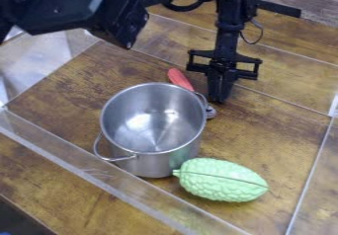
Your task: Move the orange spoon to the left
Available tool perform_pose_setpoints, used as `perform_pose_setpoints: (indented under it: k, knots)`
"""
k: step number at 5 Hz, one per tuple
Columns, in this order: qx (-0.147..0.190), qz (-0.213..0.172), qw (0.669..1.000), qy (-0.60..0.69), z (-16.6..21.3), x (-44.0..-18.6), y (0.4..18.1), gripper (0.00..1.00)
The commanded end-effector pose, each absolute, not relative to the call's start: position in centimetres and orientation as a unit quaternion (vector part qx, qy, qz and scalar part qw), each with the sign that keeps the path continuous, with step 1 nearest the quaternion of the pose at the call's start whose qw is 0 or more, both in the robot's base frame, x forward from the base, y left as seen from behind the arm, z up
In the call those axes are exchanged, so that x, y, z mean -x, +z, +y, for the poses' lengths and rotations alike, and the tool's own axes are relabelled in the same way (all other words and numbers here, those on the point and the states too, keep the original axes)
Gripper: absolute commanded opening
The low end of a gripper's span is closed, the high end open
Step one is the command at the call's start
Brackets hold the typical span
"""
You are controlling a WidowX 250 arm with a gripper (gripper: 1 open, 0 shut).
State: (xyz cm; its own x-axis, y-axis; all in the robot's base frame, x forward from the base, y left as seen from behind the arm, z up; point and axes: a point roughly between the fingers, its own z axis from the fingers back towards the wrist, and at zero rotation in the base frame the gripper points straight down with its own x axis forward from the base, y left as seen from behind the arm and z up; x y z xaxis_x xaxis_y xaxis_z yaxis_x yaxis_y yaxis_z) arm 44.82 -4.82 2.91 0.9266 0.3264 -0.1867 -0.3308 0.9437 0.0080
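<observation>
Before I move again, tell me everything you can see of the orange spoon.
The orange spoon shows a slim red-orange handle and a small, round, shiny grey bowl that looks metallic. It lies on the wooden surface just behind the steel pot, handle pointing away toward the back left, bowl end beside the pot's right rim. The pot's rim hides part of it. The gripper is down close by on its right; whether it touches the spoon, I cannot tell.
</observation>
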Motion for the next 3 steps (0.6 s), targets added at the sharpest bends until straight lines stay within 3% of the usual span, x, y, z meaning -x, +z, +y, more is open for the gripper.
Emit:
perform_pose_setpoints:
  k: [1,2,3]
  knots:
    - [0.043,0.074,0.981,0.174,-3.0,-45.1,5.3,1.00]
    - [0.064,0.082,0.979,0.174,-1.9,-45.0,5.5,1.00]
    - [0.063,0.085,0.983,0.152,-1.2,-45.2,5.1,0.00]
